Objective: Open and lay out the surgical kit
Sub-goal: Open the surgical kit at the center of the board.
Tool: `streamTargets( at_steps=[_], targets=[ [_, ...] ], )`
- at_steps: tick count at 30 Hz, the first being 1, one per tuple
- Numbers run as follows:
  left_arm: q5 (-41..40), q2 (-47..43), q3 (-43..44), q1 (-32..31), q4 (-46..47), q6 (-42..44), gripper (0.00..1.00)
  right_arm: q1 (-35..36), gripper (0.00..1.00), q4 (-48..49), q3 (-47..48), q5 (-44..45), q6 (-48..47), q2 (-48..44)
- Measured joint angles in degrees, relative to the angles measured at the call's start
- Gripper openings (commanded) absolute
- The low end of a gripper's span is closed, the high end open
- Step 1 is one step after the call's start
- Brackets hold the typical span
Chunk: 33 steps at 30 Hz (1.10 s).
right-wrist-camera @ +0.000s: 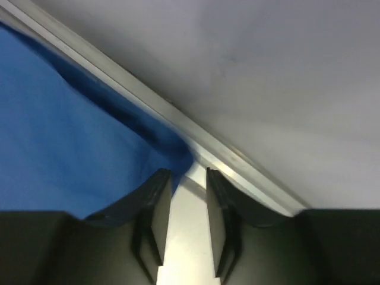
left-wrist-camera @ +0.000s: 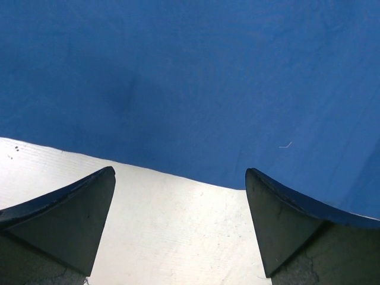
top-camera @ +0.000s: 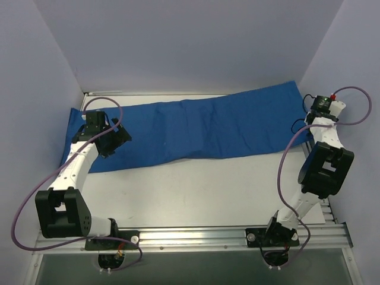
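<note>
The surgical kit shows as a royal-blue cloth lying flat in a long wrinkled band across the back of the table. My left gripper hangs low over the cloth's near-left edge. In the left wrist view the left gripper is wide open, with bare table between its fingers and the cloth just ahead. My right gripper is at the cloth's near right corner. In the right wrist view the right gripper has its jaws a narrow gap apart, holding nothing. The cloth lies beside its left finger.
White walls enclose the table on the left, back and right. A metal rail runs along the table edge just beyond the right gripper. The white table top lies between the cloth and the arms' mounting rail.
</note>
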Motion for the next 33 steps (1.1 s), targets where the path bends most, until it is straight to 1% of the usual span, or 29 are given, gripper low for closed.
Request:
streamTargets(
  at_steps=[1, 3, 5, 8, 9, 11, 12, 13, 14, 15, 16, 17, 18, 19, 21, 23, 28, 33],
  targets=[
    [0.2, 0.3, 0.0, -0.1, 0.4, -0.1, 1.0, -0.8, 0.62, -0.2, 0.0, 0.9, -0.1, 0.7],
    [0.5, 1.6, 0.5, -0.1, 0.6, -0.1, 1.0, -0.6, 0.78, -0.9, 0.1, 1.6, -0.4, 1.7],
    [0.6, 4.0, 1.5, -0.1, 0.6, 0.0, 1.0, 1.5, 0.83, -1.5, 0.2, 1.5, -0.9, 2.4],
    [1.2, 9.4, 4.6, -0.1, -0.1, 0.4, 1.0, 7.0, 0.83, -2.2, 0.2, 1.8, -1.2, 2.4],
    [1.5, 11.3, 5.8, -0.1, -0.2, 0.6, 1.0, 9.0, 0.82, -2.2, 0.2, 1.9, -1.3, 2.3],
    [2.0, 14.8, 7.8, -0.1, -0.3, 1.1, 0.85, 12.8, 0.75, -2.1, 0.1, 1.4, -1.4, 2.1],
    [2.2, 16.3, 8.5, 0.0, -0.4, 1.3, 0.79, 14.8, 0.71, -1.6, -0.3, -0.6, -1.3, 1.6],
    [2.5, 17.5, 9.0, 0.0, -0.4, 1.6, 0.73, 16.1, 0.65, -0.5, -1.1, -2.8, -1.0, 0.9],
    [3.0, 18.7, 9.5, 0.2, -0.8, 2.1, 0.6, 17.0, 0.5, 0.8, -2.5, -5.8, -0.4, -0.1],
    [3.5, 19.9, 10.2, 0.3, -1.3, 2.1, 0.54, 17.3, 0.4, 2.2, -4.0, -9.0, 0.3, -1.0],
    [4.0, 21.1, 10.9, 0.5, -1.7, 2.4, 0.5, 17.3, 0.28, 3.6, -5.3, -12.1, 1.2, -1.6],
    [4.6, 22.3, 11.7, 0.7, -2.0, 2.7, 0.46, 17.2, 0.1, 5.2, -6.4, -14.9, 2.5, -1.9],
    [4.8, 23.4, 12.5, 1.0, -2.1, 3.0, 0.39, 17.0, 0.04, 6.9, -7.5, -17.8, 3.5, -1.9],
    [5.0, 24.4, 13.3, 1.1, -2.3, 3.1, 0.37, 17.0, 0.0, 8.6, -8.5, -20.7, 5.0, -1.5],
    [5.5, 27.1, 15.2, 1.4, -2.7, 3.8, 0.31, 17.0, 0.0, 11.3, -10.0, -24.5, 7.3, -0.2],
    [5.9, 30.1, 17.2, 1.6, -3.1, 4.2, 0.29, 17.8, 0.0, 13.7, -11.4, -26.8, 9.1, 1.7],
    [6.9, 38.1, 21.6, 1.9, -4.1, 5.1, 0.29, 19.8, 0.0, 17.1, -15.6, -29.4, 12.7, 5.6],
    [8.0, 42.7, 29.0, 2.9, -7.7, 5.6, 0.3, 20.0, 0.0, 21.7, -18.6, -30.3, 16.2, 5.6]
  ],
)
